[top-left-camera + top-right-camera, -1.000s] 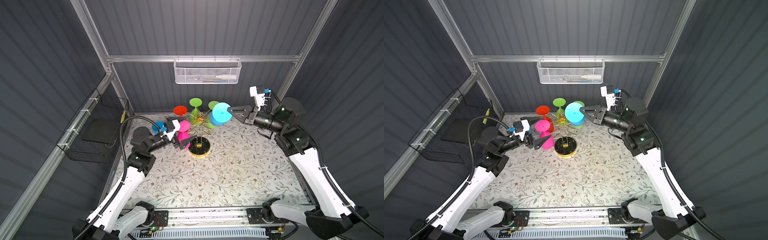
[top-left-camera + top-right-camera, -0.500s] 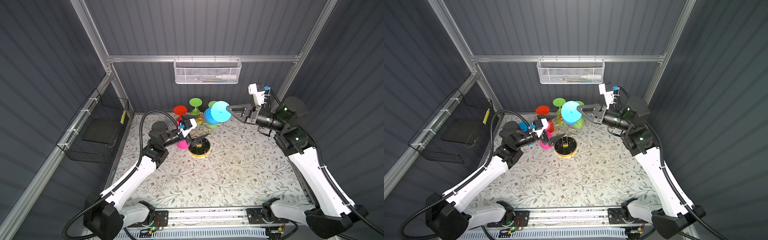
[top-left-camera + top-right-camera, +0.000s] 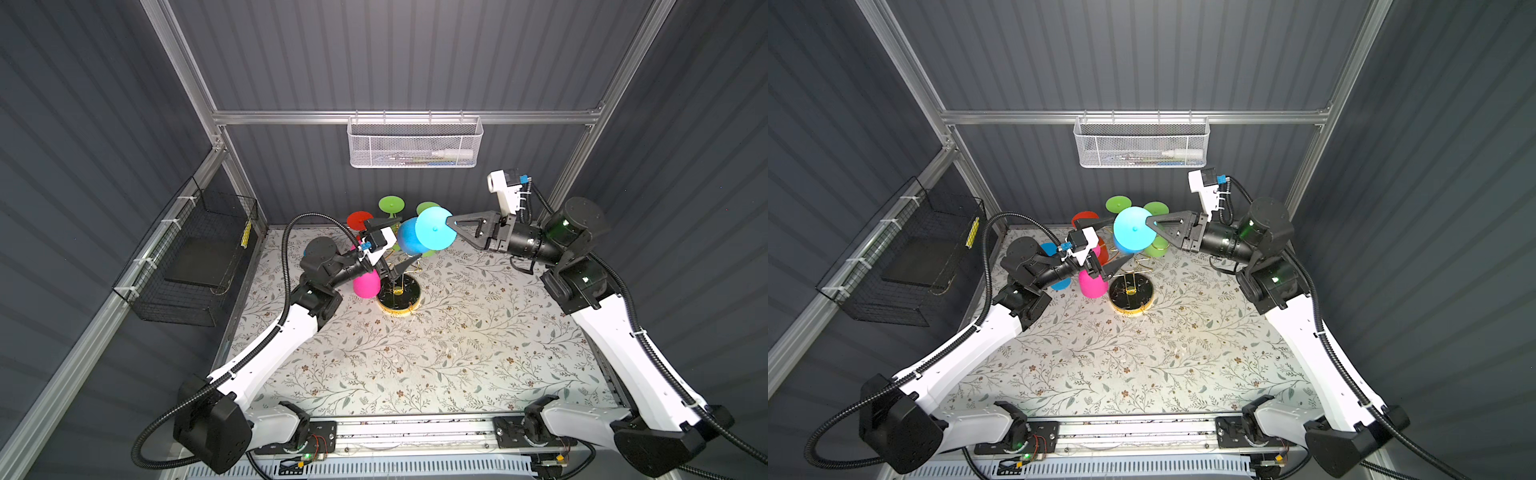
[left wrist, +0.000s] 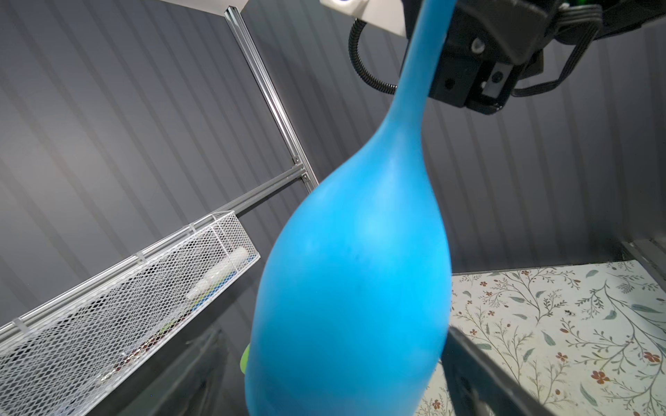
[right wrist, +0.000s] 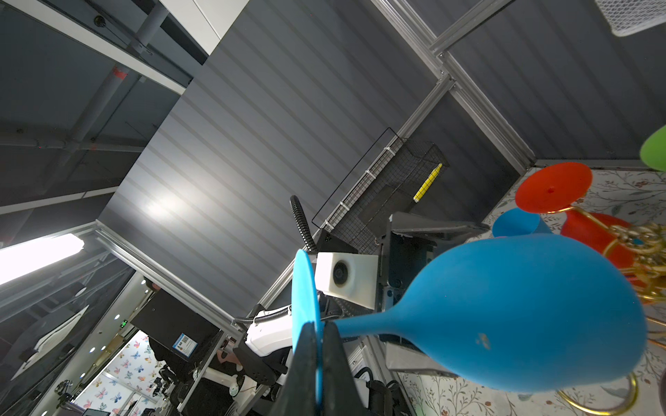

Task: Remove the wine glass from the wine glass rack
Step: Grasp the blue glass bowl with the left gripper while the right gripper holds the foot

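Note:
My right gripper (image 3: 454, 224) (image 5: 319, 329) is shut on the rim of the round foot of a blue wine glass (image 3: 434, 228) (image 3: 1133, 228) (image 5: 522, 324), holding it up beside the top of the wine glass rack (image 3: 390, 309) (image 3: 1131, 311), a gold wire stand on a round black base. My left gripper (image 3: 395, 245) (image 3: 1105, 245) (image 4: 342, 396) is open, one finger (image 4: 483, 378) on each side of the glass's bowl (image 4: 353, 288). Whether its fingers touch the bowl I cannot tell.
Red (image 3: 359, 219), green (image 3: 391, 204) and pink (image 3: 365, 284) glasses hang on the rack's other arms, close to my left gripper. A white mesh basket (image 3: 415, 143) hangs on the back wall. A black wire basket (image 3: 195, 257) is fixed to the left wall.
My left arm has reached right and its open gripper now straddles the blue glass's bowl. My right gripper still holds the glass's foot, almost in the same place.

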Controlling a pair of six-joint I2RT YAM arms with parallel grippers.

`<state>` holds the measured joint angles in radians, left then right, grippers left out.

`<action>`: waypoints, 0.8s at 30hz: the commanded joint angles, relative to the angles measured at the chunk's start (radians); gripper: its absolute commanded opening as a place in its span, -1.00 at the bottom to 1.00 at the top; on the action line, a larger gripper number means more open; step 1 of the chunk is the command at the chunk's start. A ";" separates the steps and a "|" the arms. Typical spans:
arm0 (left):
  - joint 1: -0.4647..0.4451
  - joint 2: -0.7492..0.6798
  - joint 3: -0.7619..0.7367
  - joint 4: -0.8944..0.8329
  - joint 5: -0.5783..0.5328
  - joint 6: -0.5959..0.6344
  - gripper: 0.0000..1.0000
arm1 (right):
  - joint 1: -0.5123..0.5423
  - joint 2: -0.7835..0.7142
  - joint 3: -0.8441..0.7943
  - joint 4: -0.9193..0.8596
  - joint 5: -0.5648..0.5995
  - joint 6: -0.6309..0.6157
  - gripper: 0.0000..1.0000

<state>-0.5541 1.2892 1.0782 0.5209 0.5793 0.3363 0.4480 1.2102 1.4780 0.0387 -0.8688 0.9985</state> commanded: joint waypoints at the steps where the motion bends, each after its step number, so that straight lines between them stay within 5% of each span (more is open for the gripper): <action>1: -0.007 0.013 0.032 0.025 0.012 -0.015 0.88 | 0.013 0.001 -0.009 0.076 -0.031 0.034 -1.00; 9: -0.007 0.027 0.037 0.044 -0.007 -0.022 0.88 | 0.017 0.001 -0.058 0.170 -0.049 0.114 -1.00; 16: -0.007 0.007 0.033 -0.005 0.001 0.027 0.56 | 0.019 -0.003 -0.067 0.173 -0.044 0.117 -1.00; 22: -0.007 -0.027 0.016 -0.043 -0.015 0.054 0.53 | 0.018 -0.004 -0.081 0.167 -0.035 0.112 -1.00; 24: -0.007 -0.039 0.020 -0.083 -0.029 0.066 0.53 | 0.017 -0.007 -0.077 0.127 -0.022 0.081 -0.86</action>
<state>-0.5560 1.2953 1.0801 0.4686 0.5724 0.3836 0.4583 1.2148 1.4059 0.1848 -0.8841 1.1065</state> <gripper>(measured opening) 0.768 0.062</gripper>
